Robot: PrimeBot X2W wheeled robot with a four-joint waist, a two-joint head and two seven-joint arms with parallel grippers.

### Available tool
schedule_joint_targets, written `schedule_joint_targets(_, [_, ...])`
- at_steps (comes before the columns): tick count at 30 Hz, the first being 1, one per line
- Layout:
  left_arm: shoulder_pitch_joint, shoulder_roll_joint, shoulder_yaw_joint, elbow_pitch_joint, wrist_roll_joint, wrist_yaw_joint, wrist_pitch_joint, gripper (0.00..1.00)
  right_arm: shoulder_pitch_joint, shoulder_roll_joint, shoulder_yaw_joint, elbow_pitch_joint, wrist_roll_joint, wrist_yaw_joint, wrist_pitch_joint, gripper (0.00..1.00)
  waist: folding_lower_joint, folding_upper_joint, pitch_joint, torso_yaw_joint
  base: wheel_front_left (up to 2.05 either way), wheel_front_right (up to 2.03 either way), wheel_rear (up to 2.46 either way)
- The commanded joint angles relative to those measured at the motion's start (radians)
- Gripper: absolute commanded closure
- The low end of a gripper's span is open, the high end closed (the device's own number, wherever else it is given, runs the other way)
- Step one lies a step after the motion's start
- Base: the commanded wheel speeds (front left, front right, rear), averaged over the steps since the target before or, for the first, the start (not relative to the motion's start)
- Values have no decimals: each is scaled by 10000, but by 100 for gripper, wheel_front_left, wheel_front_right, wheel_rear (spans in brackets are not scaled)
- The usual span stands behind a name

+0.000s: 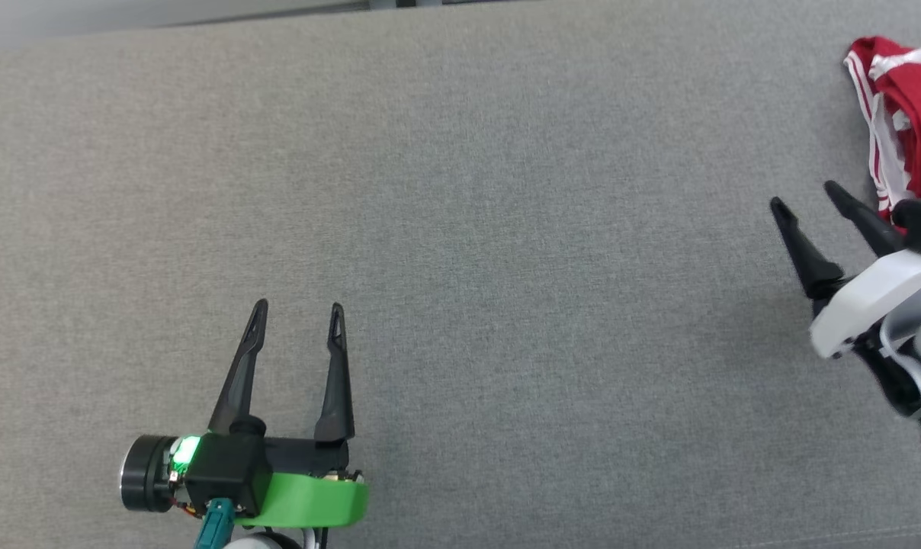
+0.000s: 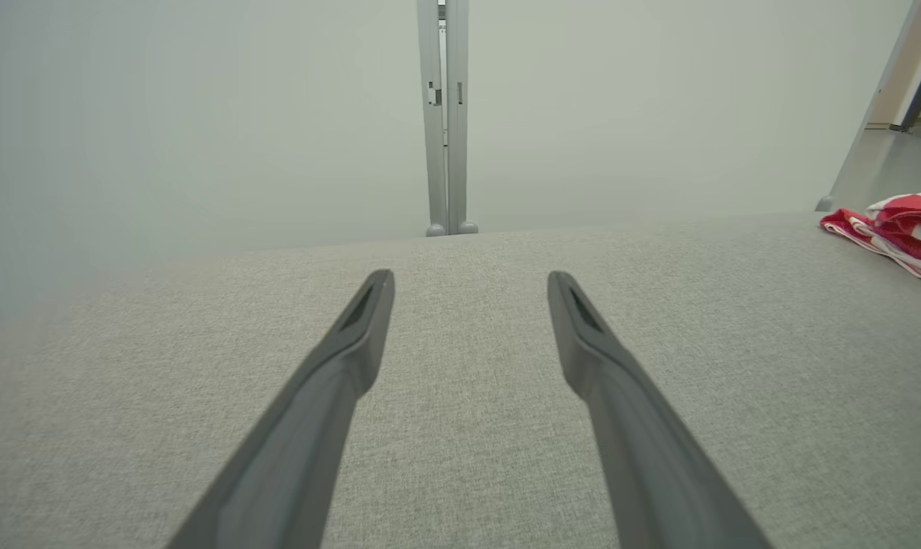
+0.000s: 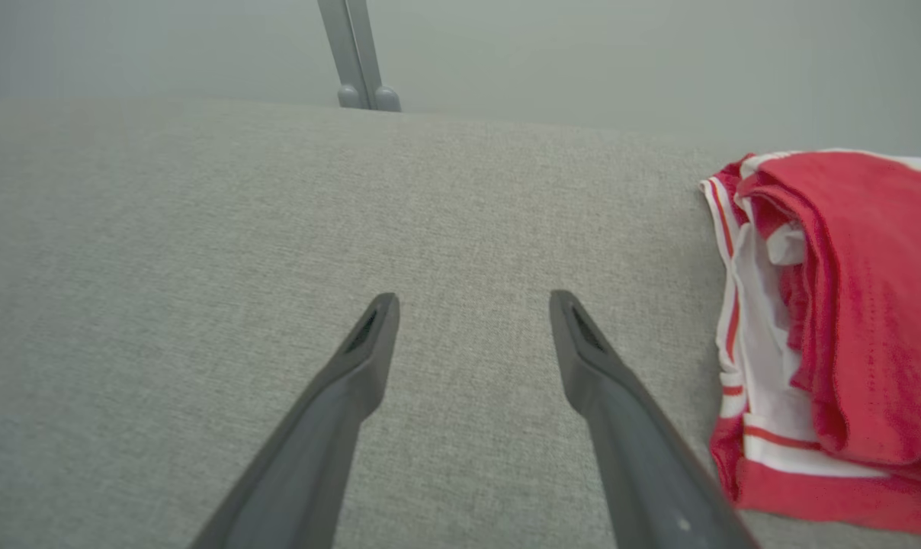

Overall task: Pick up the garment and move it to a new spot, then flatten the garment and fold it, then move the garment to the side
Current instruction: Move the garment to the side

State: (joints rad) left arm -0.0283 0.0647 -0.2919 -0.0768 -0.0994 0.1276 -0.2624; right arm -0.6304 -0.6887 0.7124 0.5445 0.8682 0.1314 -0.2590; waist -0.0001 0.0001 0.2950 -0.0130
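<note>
- Head view, fingers first: the left gripper (image 1: 299,306) is seen at the lower left. Its two dark fingers (image 1: 239,374) are spread apart, nothing is caught between them, and the tips are pointed up the picture.
- Same deal for the right gripper (image 1: 804,194) at the right edge: fingers splayed, nothing pinched, tips angled up and to the left.
- That's backed up by both wrist views, where a clear gap is seen between each pair of fingers, with just grey fabric behind it.
- A little green light (image 1: 186,450) is lit on the left gripper's black base, and a green band is wrapped round the wrist below it.
- The garment (image 1: 914,114) is red with white panels and thin striped trim. It's found bunched in a folded-over heap at the far right of the surface, partly cut off by the picture's edge.
- The right gripper's tips are parked just beside the garment's near edge. Whether the outer finger's side is brushing the cloth can't be told.
- The left gripper is kept well apart from the garment, way across the surface.
- Everything is laid on a grey woven surface (image 1: 468,229).
- A grey upright post (image 2: 445,114) is seen at the surface's far edge against a pale wall.
</note>
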Motion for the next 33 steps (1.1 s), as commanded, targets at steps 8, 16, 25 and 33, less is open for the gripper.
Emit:
schedule_joint_targets(8, [1416, -112, 1153, 592, -807, -131, -27, 0, 3364, 2710, -3122, -1511, -3144, -18, -58, 0, 1, -1, -2263, 519, 0, 0, 0])
schedule_joint_targets(16, [2177, -132, 1780, 548, -891, -981, -27, 0, 5602, 4545, -5124, -3494, -5438, -18, -60, 0, 1, -1, -3212, 538, 0, 0, 0])
schedule_joint_targets(25, [2700, -136, 1857, 288, -411, -990, -27, 0, 7015, 5340, -5441, -4206, -6199, -18, -59, 0, 1, -1, -3770, 576, 0, 0, 0])
schedule_joint_targets(33, [2737, -135, 1836, 443, -467, -1406, -27, 0, 7524, 5575, -5366, -4070, -6331, -18, -59, 0, 1, -1, -3955, 575, 0, 0, 0])
